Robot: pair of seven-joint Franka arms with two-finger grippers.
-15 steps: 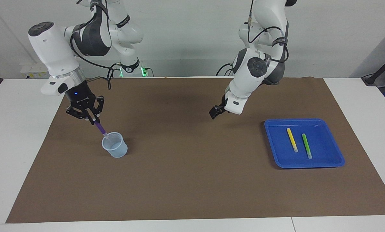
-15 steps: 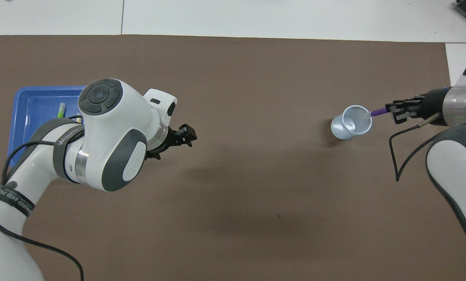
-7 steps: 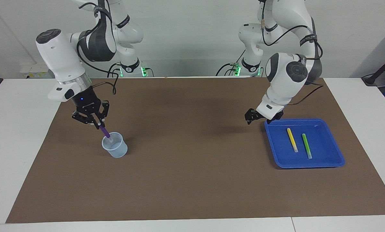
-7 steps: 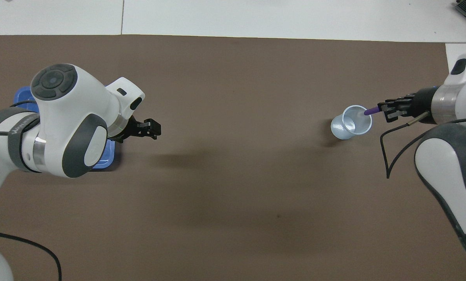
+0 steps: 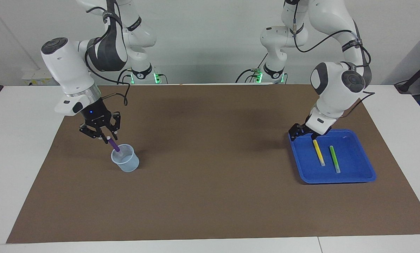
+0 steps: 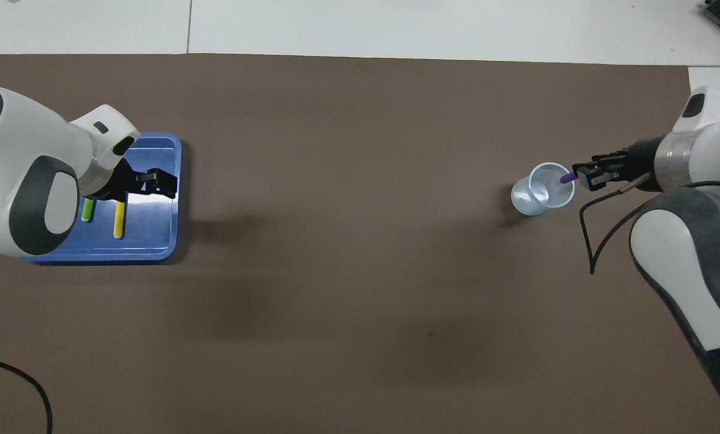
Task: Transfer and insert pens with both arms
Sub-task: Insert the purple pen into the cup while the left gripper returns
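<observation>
The right gripper hangs over the pale cup at the right arm's end of the bench. The purple pen slants from its fingertips down into the cup – the tips sit at the pen's upper end, but whether they clamp it or have let go I cannot tell.

The left gripper is over the blue tray's edge nearest the robots, close above the upper end of the yellow pen; it holds nothing, and its fingers are wide open. Those 2 pens – yellow and the green pen – lie side by side in the tray, apart. A brown mat covers the bench.
</observation>
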